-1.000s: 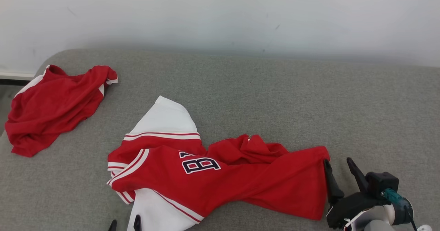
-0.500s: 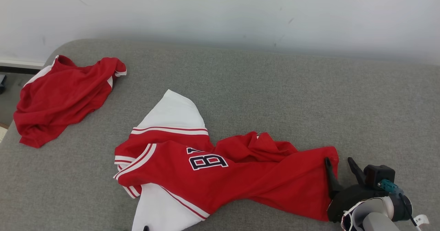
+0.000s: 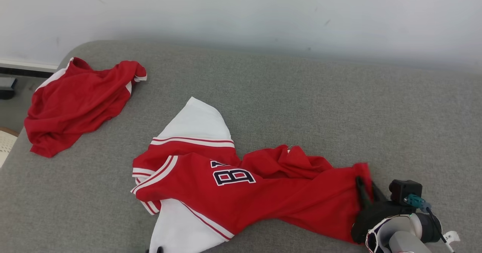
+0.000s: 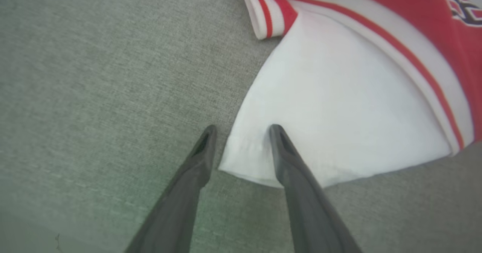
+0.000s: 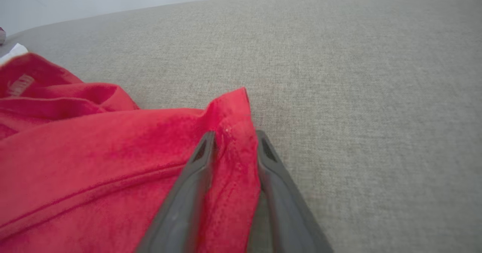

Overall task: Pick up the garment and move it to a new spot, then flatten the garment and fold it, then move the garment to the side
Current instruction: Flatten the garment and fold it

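**Right gripper clamped on the jersey's hem, left gripper apart at a white sleeve**

A pale wall (image 3: 241, 12) stood behind a wide tabletop (image 3: 301, 95) covered in grey woven cloth, with a rounded far-left corner. The garment (image 3: 286, 200), a red jersey with white sleeves and red-and-white striped trim, lay crumpled across the near middle of the tabletop. It stretched from left to right, its body twisted and bunched in folds. A dark-outlined letter patch (image 3: 233, 176) showed on its chest. Well apart from it, at the far-left corner, a second red garment (image 3: 75, 102) lay in a loose heap.

One white sleeve (image 3: 196, 121) pointed towards the wall; the other white sleeve (image 4: 339, 113) lay flat at the near edge.

The right gripper (image 5: 235, 133) was at the garment's right end. Its two dark fingers were drawn close together on the red hem corner (image 5: 233, 110), which stood pinched and puckered up between them.

The left gripper (image 4: 243, 127) was at the near sleeve's cuff corner with its fingers apart. One finger was over the bare grey cloth just beside the sleeve edge, the other over the white fabric. The corner lay flat between them, not pinched.
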